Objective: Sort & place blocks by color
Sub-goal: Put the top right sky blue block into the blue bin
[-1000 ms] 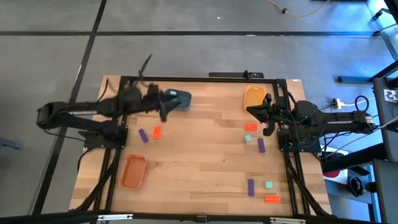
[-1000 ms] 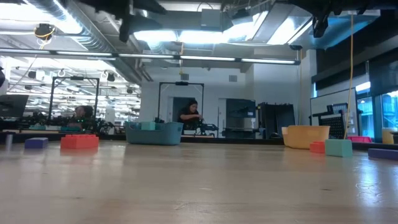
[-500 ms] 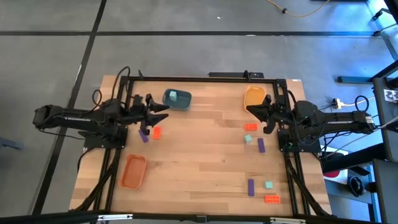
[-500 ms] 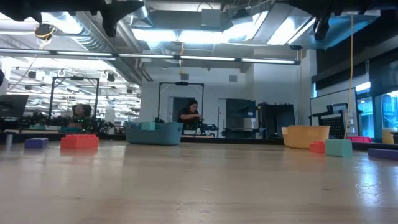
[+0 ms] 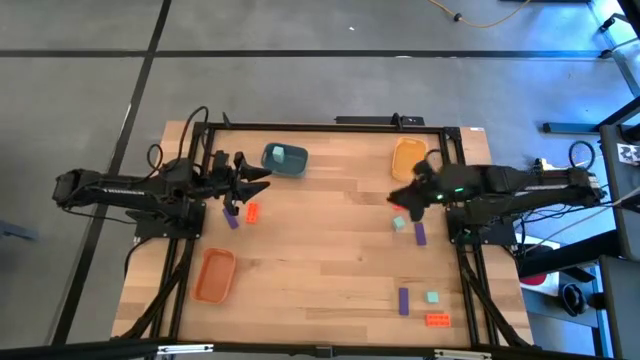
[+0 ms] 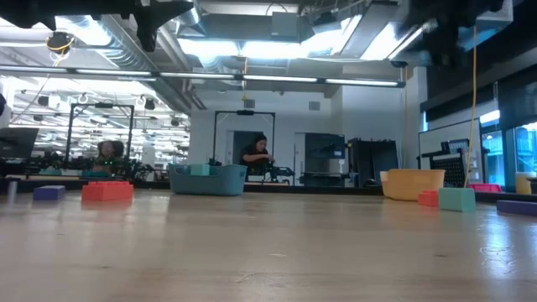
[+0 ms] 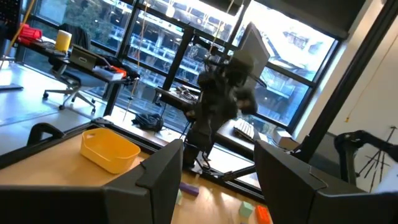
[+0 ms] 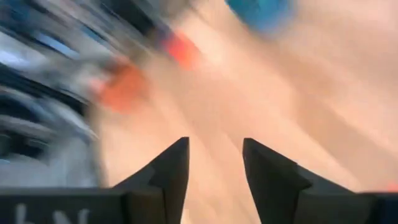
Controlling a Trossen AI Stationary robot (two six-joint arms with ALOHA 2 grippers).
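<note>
My right gripper (image 5: 403, 197) hangs open and empty over the red block (image 5: 401, 204) near the yellow tray (image 5: 408, 156), with a teal block (image 5: 399, 224) and purple block (image 5: 420, 234) just beyond. My left gripper (image 5: 258, 181) waits open beside the blue tray (image 5: 284, 159).

Quick count on the table (image 5: 320, 250): three trays (blue (image 5: 285, 159), yellow (image 5: 408, 156), orange (image 5: 214, 275)), three purple blocks (image 5: 403, 300), two clear orange-red blocks (image 5: 437, 319) with maybe a third half-hidden, and three teal blocks (image 5: 432, 297), one sitting in the blue tray.
</note>
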